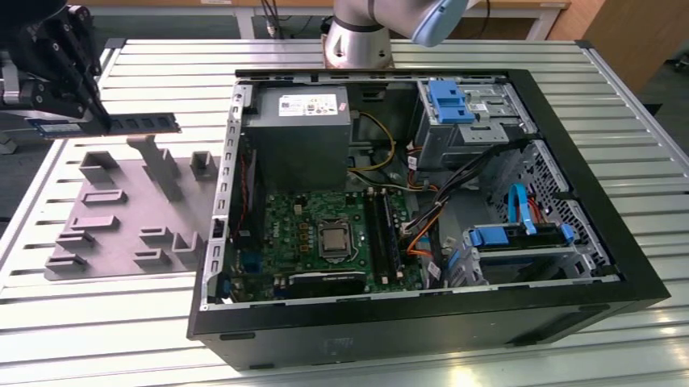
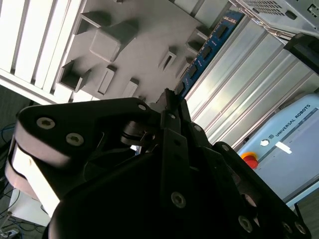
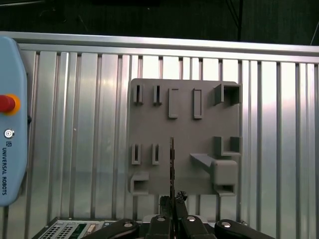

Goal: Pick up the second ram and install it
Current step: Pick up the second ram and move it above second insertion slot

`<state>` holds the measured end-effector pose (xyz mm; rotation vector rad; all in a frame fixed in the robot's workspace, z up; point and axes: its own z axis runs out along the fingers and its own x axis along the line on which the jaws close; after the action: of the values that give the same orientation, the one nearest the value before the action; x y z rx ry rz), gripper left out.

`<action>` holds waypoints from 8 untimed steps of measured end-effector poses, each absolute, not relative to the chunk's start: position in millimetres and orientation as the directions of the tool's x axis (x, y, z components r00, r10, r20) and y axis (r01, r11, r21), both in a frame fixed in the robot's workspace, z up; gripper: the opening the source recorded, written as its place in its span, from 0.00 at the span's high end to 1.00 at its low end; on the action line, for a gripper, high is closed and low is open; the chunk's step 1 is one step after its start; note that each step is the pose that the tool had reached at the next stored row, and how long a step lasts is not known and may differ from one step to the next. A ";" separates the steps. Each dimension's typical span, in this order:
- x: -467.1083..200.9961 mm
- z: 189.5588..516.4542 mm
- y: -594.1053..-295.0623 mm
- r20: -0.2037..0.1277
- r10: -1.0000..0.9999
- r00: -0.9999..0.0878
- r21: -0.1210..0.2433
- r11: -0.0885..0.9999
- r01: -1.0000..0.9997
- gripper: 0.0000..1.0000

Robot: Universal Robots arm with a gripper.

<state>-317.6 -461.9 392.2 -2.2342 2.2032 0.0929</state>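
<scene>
Above the grey fixture plate point(image 1: 119, 218), well apart from the open computer case point(image 1: 603, 266), the gripper point(image 1: 95, 121) pinches the second ram point(image 1: 145, 123) level in the air, so pickup looks done, with installation in the motherboard slots point(image 1: 383, 234) not yet done.

Robotics lab: slatted aluminium bench point(image 1: 108, 322), opened PC case point(image 1: 431, 322) (teach pendant point(image 3: 11, 149) alongside).

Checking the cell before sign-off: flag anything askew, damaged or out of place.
Nothing stands out. The gripper holds the second ram clear above the grey fixture plate; the open computer case beside it looks intact, nothing spilled.
</scene>
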 end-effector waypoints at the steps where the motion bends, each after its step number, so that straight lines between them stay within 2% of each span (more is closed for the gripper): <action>1: -317.0 392.2 -461.9 -0.044 -0.999 0.013 0.040 -0.015 -0.999 0.86; 8: -313.0 392.2 -461.9 -0.044 -0.999 0.013 0.040 -0.015 -0.999 0.86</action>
<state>-313.0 -461.9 392.2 -2.2342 2.2033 0.0929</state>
